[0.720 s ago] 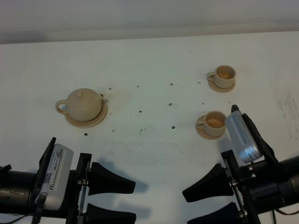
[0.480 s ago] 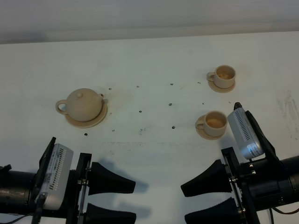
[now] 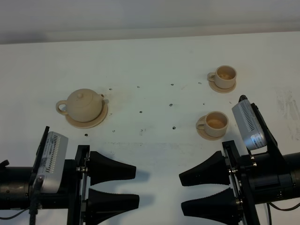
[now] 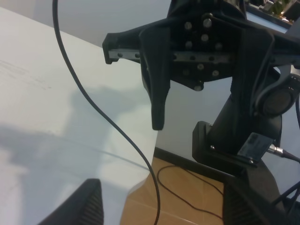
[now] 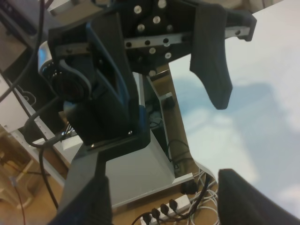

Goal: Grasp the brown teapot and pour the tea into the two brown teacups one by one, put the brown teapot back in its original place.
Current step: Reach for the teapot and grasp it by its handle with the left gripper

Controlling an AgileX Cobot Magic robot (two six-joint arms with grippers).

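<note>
The brown teapot (image 3: pixel 84 105) stands on its wide saucer, the original place (image 3: pixel 87 123), at the left of the white table. The two brown teacups stand on small saucers at the right, one far (image 3: pixel 226 75) and one nearer (image 3: pixel 215 123). Both hold something brownish. My left gripper (image 3: pixel 137 187) is open and empty at the front left, well short of the teapot. My right gripper (image 3: pixel 181 192) is open and empty at the front right, just in front of the nearer cup. The two grippers point at each other. Each wrist view shows the other arm's gripper and none of the tea things.
The white table (image 3: pixel 154 56) carries several small dark specks between the teapot and the cups. In the left wrist view the table edge (image 4: pixel 140 178) drops to a wooden floor, and a thin black cable (image 4: pixel 93 108) crosses the view. Cables and a power strip (image 5: pixel 164 208) lie below.
Both grippers have shifted a little away from the table's front edge and rolled, so their wrist cameras stand more upright. Teapot and cups have not moved.
</note>
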